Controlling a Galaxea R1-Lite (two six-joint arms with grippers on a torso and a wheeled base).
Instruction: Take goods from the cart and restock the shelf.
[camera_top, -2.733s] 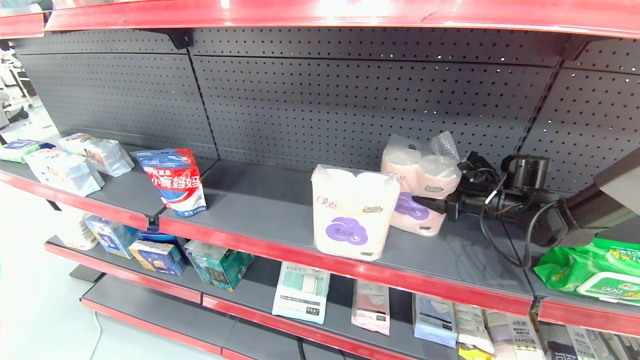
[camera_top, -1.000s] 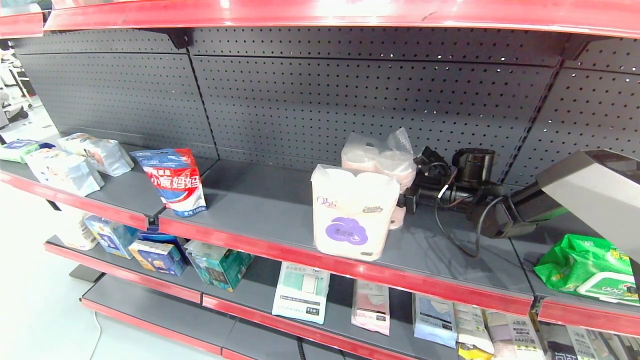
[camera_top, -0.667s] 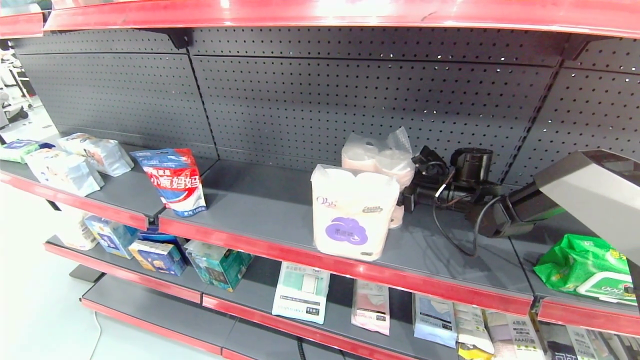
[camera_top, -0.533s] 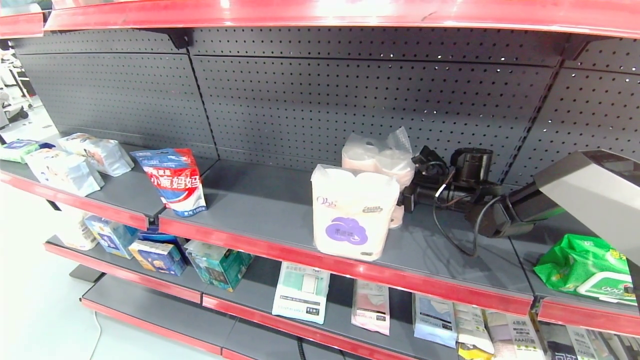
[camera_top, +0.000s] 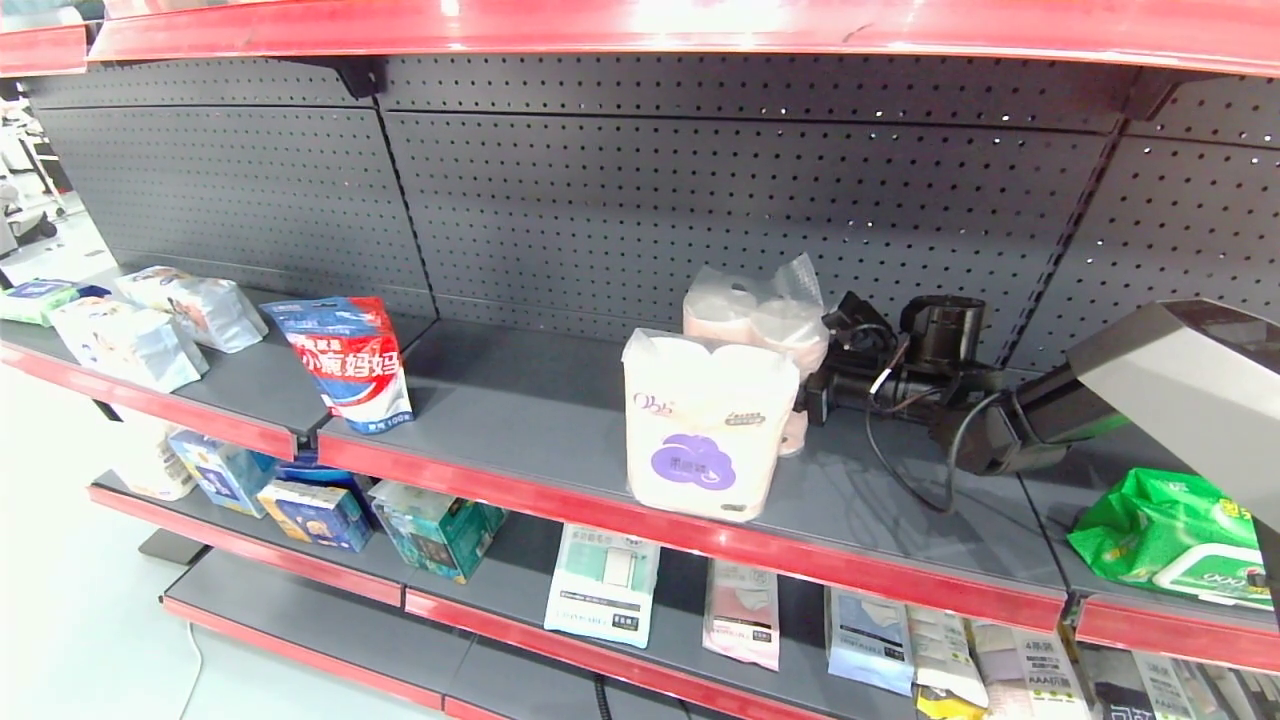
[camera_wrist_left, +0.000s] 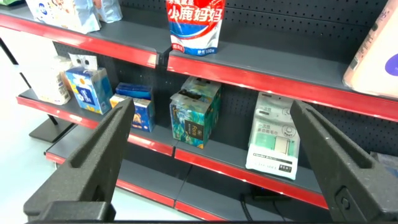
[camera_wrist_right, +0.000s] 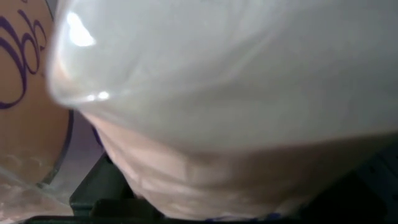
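Front pack (camera_top: 708, 425) mid-frame screens the rear pack (camera_top: 755, 312): pale pink rolls, clear wrap, right claw (camera_top: 808, 400) clamped on; left claw (camera_wrist_left: 211, 121) apart.

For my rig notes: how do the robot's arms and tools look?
The right arm has a boxy grey shell, then black wrist parts with a round black cylinder and a looping black cable. The left tool has two matte black, wedge-shaped fingers.

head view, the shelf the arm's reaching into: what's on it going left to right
pair of silvery pouches → red and blue pouch → front toilet paper pack → right tool, shut on a second toilet paper pack behind → green wet wipes pack
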